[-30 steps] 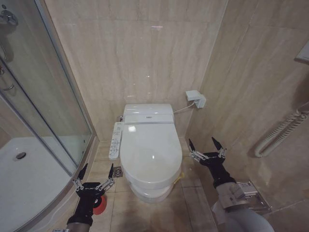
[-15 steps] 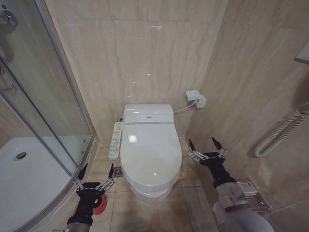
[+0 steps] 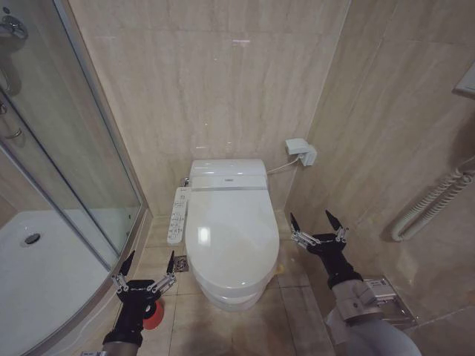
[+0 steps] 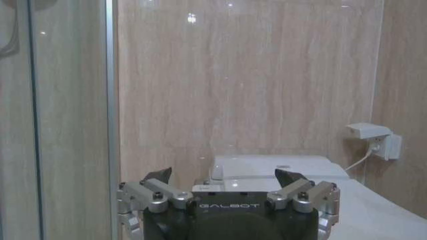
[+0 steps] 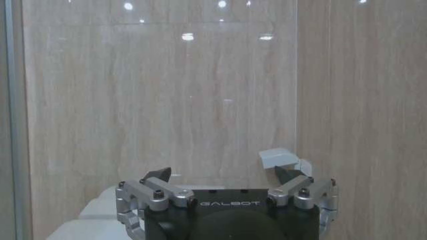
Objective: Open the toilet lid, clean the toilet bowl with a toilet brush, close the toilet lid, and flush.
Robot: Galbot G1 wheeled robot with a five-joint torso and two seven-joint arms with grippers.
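The toilet lid [image 3: 230, 233] lies shut over the toilet bowl [image 3: 231, 295] in the lower middle of the head view, its glossy white oval reflecting ceiling lights. Only the bowl's outer front shows below the lid's rim. A white side control panel [image 3: 177, 216] runs along the toilet's left edge, and a white wall socket [image 3: 302, 151] with a cord sits on the beige tiled wall at the upper right of the toilet.

The left gripper [image 3: 148, 270] hovers at the lower left of the frame, beside the toilet's front left corner and apart from it, its two dark fingers spread wide with nothing between them. Just under that arm, a patch of the red brush holder [image 3: 154, 317] peeks out on the floor; the brush's handle cannot be made out. The right gripper [image 3: 318, 225] hangs at the right of the toilet, near the lid's right rim but not touching it, fingers likewise spread and empty.

A glass shower enclosure [image 3: 67, 156] fills the left side, with the white shower tray [image 3: 37, 274] below it.

In the left wrist view, the left gripper [image 4: 223, 176] points toward the tank end of the toilet.
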